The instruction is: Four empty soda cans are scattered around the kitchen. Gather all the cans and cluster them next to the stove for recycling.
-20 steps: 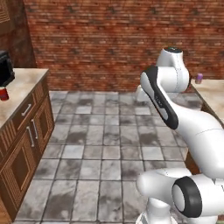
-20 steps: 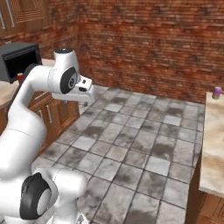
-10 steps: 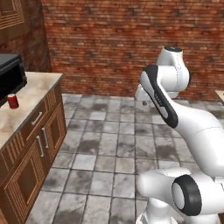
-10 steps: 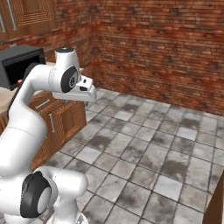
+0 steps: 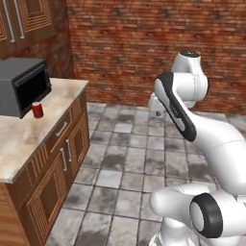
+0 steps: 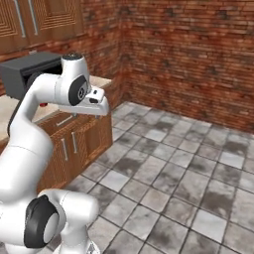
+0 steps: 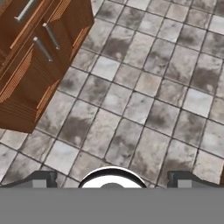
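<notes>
One red soda can (image 5: pixel 37 110) stands upright on the beige counter (image 5: pixel 24 137), just in front of the black microwave (image 5: pixel 24 86). My gripper (image 7: pixel 112 181) hangs open over the grey tile floor with nothing between its fingertips (image 7: pixel 42 180). It is well to the right of the can and out past the counter's end. The arm's hand (image 6: pixel 97 102) sits folded close to the white arm, about counter height. The stove is out of view.
Brown wooden base cabinets (image 5: pixel 55 187) with metal handles run under the counter, and their corner (image 7: pixel 37 57) lies at the upper left of the hand view. Upper cabinets (image 5: pixel 26 21) hang above the microwave. Red brick walls (image 5: pixel 158 43) close the room behind open tile floor (image 5: pixel 125 158).
The whole picture has shifted as the base moved: the counter with the microwave and red can now sits nearer and further into view. The gripper has stayed open.
</notes>
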{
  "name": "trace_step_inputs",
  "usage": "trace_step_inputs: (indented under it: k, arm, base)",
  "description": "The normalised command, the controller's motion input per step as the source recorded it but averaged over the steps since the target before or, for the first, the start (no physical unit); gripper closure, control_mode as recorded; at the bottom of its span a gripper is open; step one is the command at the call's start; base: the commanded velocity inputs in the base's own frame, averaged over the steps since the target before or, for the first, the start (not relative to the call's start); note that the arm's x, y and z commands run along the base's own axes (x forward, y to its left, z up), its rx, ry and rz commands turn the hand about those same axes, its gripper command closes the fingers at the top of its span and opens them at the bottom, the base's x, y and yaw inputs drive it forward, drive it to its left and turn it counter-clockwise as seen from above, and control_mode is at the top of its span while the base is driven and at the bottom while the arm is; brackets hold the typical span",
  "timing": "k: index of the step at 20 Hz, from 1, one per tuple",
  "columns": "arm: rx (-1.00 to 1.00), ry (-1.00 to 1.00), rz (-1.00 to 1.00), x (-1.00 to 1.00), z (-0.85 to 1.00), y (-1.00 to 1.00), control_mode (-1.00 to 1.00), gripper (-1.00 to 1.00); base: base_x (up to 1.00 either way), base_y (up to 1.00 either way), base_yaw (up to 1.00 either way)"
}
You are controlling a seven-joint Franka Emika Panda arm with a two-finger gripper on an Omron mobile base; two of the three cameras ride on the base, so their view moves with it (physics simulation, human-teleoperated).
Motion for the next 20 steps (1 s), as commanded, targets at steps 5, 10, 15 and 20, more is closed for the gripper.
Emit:
trace_step_inputs:
  k: [5, 10, 15, 20]
  arm:
    - [0.0, 0.0, 0.0, 0.0, 0.0, 0.0, 1.0, -1.0]
    - [0.0, 0.0, 0.0, 0.0, 0.0, 0.0, 1.0, -1.0]
    - [0.0, 0.0, 0.0, 0.0, 0.0, 0.0, 1.0, -1.0]
    - [0.0, 0.0, 0.0, 0.0, 0.0, 0.0, 1.0, -1.0]
  base:
    - [0.31, 0.54, 0.07]
    - [0.46, 0.37, 0.14]
    - [0.23, 0.0, 0.44]
    - [0.13, -0.04, 0.5]
